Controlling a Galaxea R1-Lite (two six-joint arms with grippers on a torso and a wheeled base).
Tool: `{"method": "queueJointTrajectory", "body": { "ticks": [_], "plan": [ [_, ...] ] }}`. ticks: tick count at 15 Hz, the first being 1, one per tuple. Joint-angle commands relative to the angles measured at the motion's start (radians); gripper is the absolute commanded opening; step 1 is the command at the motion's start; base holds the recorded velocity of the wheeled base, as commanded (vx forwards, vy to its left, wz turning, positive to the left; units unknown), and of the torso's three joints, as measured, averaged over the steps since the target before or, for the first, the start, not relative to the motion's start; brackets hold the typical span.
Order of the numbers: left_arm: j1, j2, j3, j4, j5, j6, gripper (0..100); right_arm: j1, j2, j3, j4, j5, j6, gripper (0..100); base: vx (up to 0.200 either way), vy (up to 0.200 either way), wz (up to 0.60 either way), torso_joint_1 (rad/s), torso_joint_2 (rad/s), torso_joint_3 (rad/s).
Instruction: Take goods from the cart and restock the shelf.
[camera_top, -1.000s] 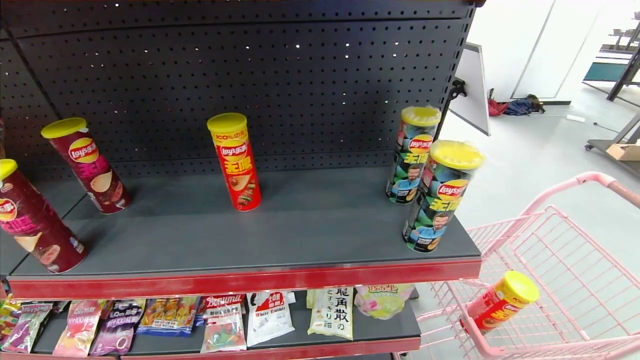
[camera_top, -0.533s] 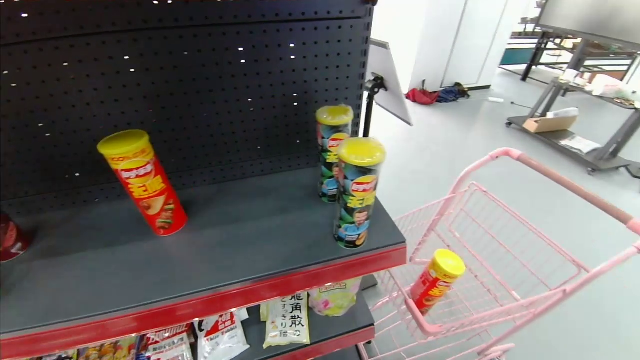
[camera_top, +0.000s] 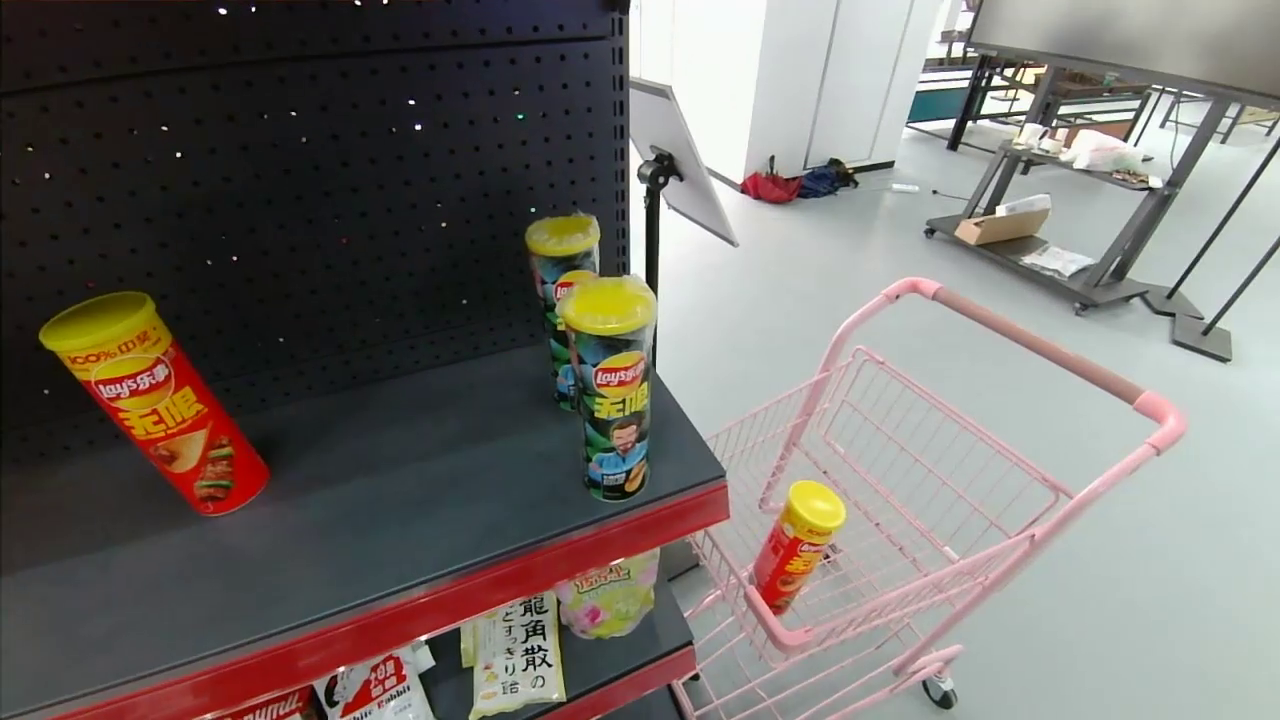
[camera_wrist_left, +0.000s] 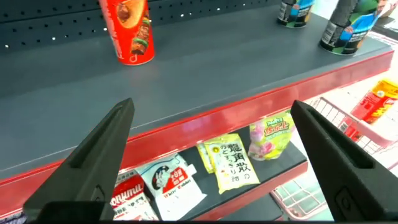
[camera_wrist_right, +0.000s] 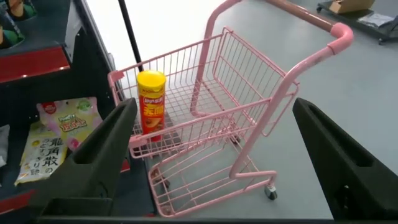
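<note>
Shelf (camera_top: 400, 480): dark top board with a red front lip, mostly bare. Lower board beneath it carries snack packets (camera_top: 515, 645).

Cart (camera_top: 1040, 350): pink wire, parked just beside the shelf's right end, handle on the side away from it.

Dark cans, two, yellow lids, both at the board's right end. One (camera_top: 612, 390) stands at the right front corner. The other (camera_top: 562, 270) is behind it, nearer the back edge.

Matching can (camera_top: 155, 405): red, yellow lid, upright toward the back of the board, well apart from the dark pair.

Red can (camera_top: 797, 545): the only item in the cart. It stands on end in the basket corner nearest the shelf, against the wire wall.

Right claw (camera_wrist_right: 214, 155): fingers wide apart, nothing between them. It hangs above and to the side of the cart, with the red can (camera_wrist_right: 151, 102) in its line of sight.

Left claw (camera_wrist_left: 211, 162): fingers apart too, empty, facing the shelf's red lip.

Step, as I judge it: lining up on the cart, pick not yet begun. The right arm looks better placed for it.

Next move calls for coming down over the basket rim, setting the open fingers either side of the red can below its lid, closing, then lifting straight up clear of the wire. It then goes to the bare board, probably by the matching can.
</note>
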Motion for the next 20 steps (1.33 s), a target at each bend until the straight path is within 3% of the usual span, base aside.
{"method": "queueJointTrajectory", "body": {
  "ticks": [1, 20],
  "plan": [
    [0.000, 0.001, 0.000, 0.000, 0.000, 0.000, 100, 0.001, 0.000, 0.000, 0.000, 0.001, 0.000, 100, 0.000, 0.000, 0.00, -0.134, 0.32, 0.178],
    [0.000, 0.001, 0.000, 0.000, 0.001, 0.000, 100, 0.001, 0.000, 0.000, 0.000, 0.000, 0.000, 100, 0.000, 0.000, 0.00, -0.149, 0.38, 0.234]
  ]
}}
